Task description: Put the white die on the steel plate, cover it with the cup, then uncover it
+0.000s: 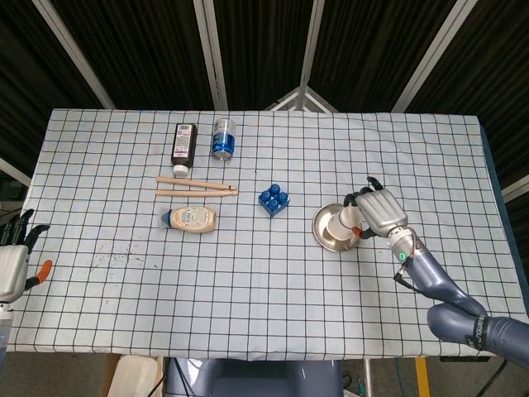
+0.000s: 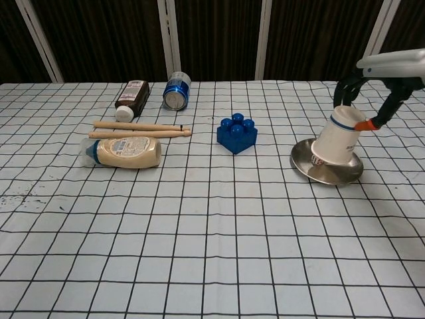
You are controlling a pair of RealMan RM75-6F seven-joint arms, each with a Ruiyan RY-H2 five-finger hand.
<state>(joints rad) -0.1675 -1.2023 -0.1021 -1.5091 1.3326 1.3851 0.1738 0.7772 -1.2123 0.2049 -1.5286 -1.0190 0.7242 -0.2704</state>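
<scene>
My right hand (image 1: pixel 380 212) grips a white cup (image 1: pixel 347 219) with a blue band, mouth down and tilted, right over the steel plate (image 1: pixel 329 238). In the chest view the cup (image 2: pixel 339 139) hovers just above the plate (image 2: pixel 332 175), its rim raised a little on the left side, and my right hand (image 2: pixel 388 66) holds it from above and behind. The white die (image 2: pixel 317 159) only peeks out at the cup's lower left rim; in the head view it is hidden. My left hand (image 1: pixel 12 266) hangs off the table's left edge, fingers apart and holding nothing.
A blue toy brick (image 1: pixel 274 199) lies left of the plate. Further left are a mayonnaise bottle (image 1: pixel 191 219) on its side, two wooden sticks (image 1: pixel 197 187), a dark bottle (image 1: pixel 183 143) and a blue can (image 1: pixel 223 137). The checked cloth (image 1: pixel 248 281) covers the table.
</scene>
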